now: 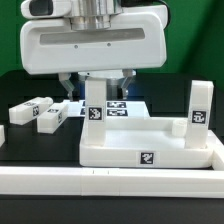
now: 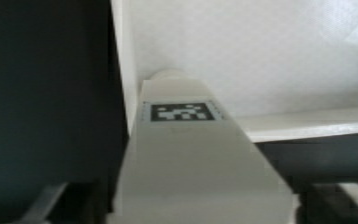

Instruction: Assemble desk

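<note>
Desk slab (image 1: 120, 150): lies flat on the black tabletop (image 1: 30, 142), lower centre of the exterior frame. End effector (image 1: 98, 90): hangs straight down from upper centre, jaws wide, astride an upright leg (image 1: 95, 108) at the slab's lower-left corner, gaps either side. Second leg (image 1: 200, 105): stands at right. Loose legs (image 1: 30, 108): lie at left.

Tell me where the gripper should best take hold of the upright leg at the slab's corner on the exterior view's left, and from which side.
Grip the leg on its upper half, coming straight down from above and clamping two opposite flat faces. It stands upright, its section is square, and its foot meets the slab. The gripper hangs open astride it.
</note>
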Motion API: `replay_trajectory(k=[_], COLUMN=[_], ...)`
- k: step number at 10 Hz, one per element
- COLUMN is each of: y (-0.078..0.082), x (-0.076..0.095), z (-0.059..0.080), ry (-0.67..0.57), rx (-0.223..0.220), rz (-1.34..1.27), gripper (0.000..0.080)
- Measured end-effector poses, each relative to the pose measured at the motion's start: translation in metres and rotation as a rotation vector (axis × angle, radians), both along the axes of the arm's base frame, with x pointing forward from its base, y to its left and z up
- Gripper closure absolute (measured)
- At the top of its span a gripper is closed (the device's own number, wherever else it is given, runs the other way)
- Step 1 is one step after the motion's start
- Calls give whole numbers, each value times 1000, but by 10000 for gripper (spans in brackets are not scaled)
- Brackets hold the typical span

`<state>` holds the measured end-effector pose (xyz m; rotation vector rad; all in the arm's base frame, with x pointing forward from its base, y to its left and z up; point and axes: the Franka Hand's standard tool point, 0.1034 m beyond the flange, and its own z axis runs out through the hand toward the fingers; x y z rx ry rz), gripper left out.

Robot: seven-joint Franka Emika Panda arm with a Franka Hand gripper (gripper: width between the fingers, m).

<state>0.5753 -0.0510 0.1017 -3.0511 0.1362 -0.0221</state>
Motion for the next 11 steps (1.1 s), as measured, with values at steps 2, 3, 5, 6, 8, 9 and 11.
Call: replay_trajectory(k=[2,3,5,6,8,9,11], y=[-4,-4,-5,-6,-7,-8,-9], x=[0,0,0,0,-2,-2,-3], z=[0,0,0,0,-2,-2,-2], ry=[1,1,13,17,23,27,40], rx=[-3,-4,0,2,17,25,37], rz=[-31,-31,-176,-242,-433,-535,-682], gripper=[504,504,504,504,505,505,505])
